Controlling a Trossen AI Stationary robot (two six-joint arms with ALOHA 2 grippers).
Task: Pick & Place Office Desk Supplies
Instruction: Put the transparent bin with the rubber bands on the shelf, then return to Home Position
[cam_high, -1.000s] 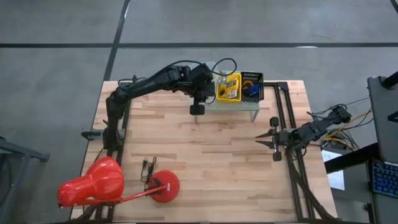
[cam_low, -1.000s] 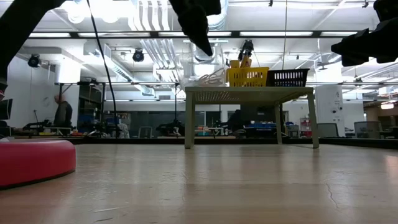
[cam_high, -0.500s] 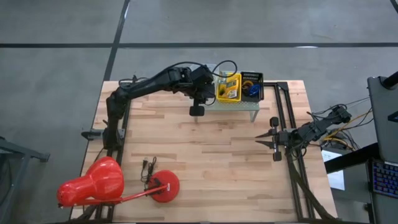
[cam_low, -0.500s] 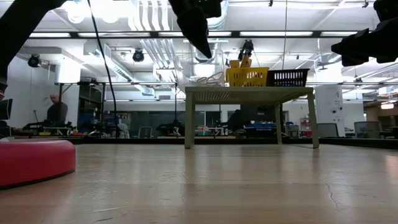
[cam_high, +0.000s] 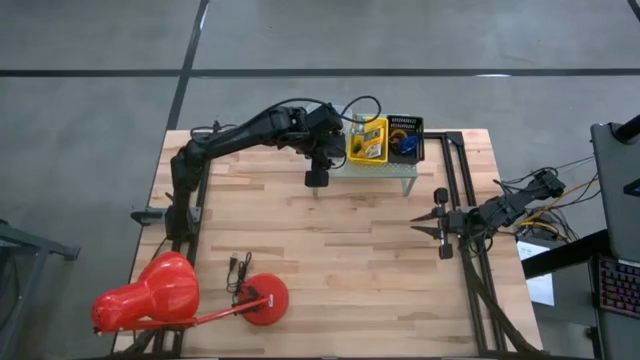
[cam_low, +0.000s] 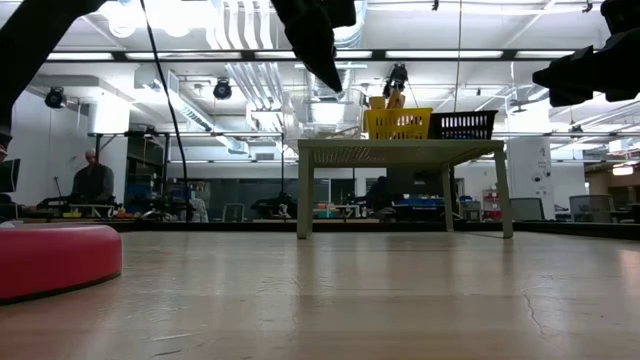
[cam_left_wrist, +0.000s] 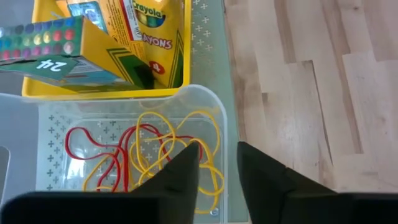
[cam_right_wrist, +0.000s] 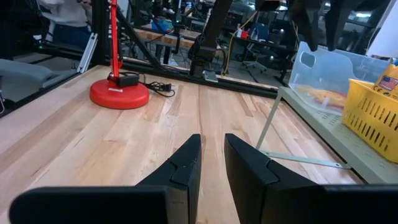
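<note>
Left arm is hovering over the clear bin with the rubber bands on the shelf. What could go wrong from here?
1. The left gripper hangs with its fingers apart above the clear bin; nothing shows between them, so a tangled rubber band may snag a finger and lift out.
2. It sits near the bin's wall by the shelf edge; a nudge might push the light bin off.
3. The yellow basket of crayon boxes stands right alongside and could get bumped.

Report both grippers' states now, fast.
Left gripper: open, empty, above the clear bin of rubber bands.
Right gripper: open slightly, empty, waiting over the table.
</note>
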